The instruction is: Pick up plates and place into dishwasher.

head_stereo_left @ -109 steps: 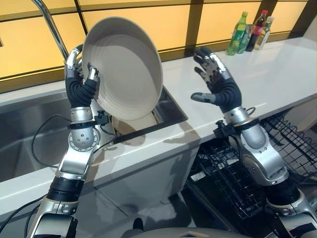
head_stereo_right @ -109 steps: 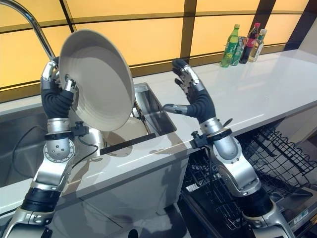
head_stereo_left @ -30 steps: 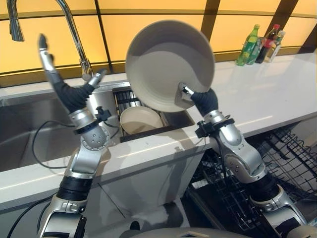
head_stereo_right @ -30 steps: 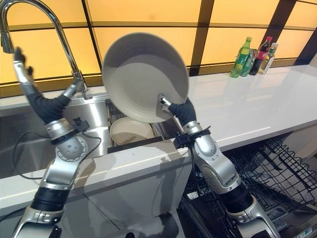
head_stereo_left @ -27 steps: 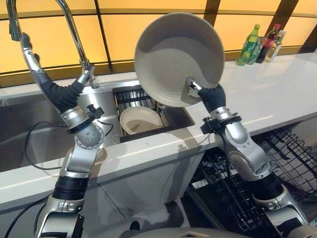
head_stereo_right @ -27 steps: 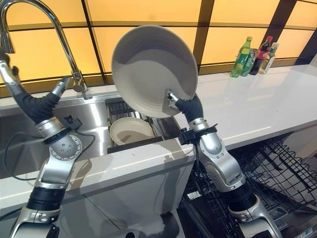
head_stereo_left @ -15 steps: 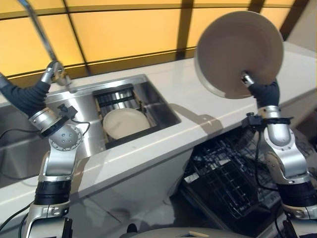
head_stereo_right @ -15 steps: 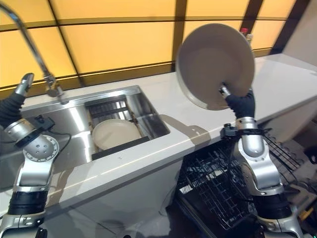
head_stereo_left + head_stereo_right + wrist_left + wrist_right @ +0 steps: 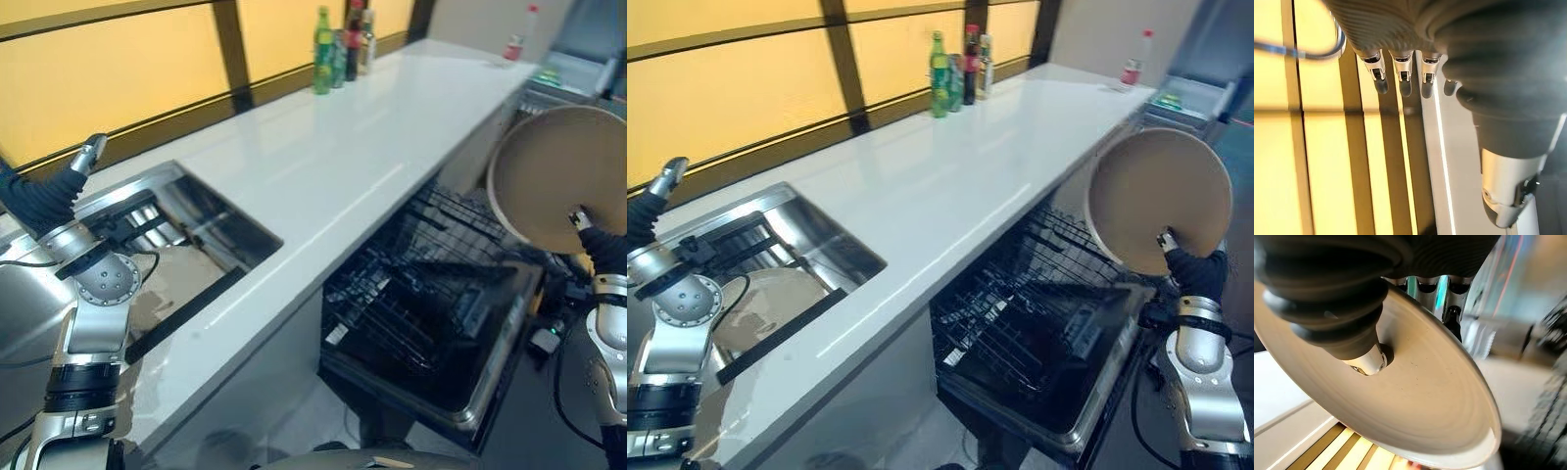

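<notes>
A large beige plate (image 9: 1157, 199) stands nearly upright in the air at the right, beyond the far side of the open dishwasher's black wire rack (image 9: 1014, 318). My right hand (image 9: 1196, 272) is shut on the plate's lower rim; in the right wrist view the thumb (image 9: 1362, 358) presses on the plate's face (image 9: 1420, 406) and the fingers (image 9: 1450, 313) lie behind it. A second beige plate (image 9: 774, 302) rests in the steel sink (image 9: 211, 220) at the left. My left hand (image 9: 44, 196) is raised beside the sink, open, its fingers (image 9: 1400, 76) straight and holding nothing.
The white countertop (image 9: 950, 166) runs between the sink and the dishwasher. Several bottles (image 9: 958, 64) stand at its back by the yellow window, and a red-capped bottle (image 9: 1133, 59) at its far end. The dishwasher door (image 9: 1095, 406) lies folded down under the pulled-out rack.
The view has swung to the right. My right hand has carried the plate away from above the counter, lower, to beside the open dishwasher. The left hand stays raised by the sink.
</notes>
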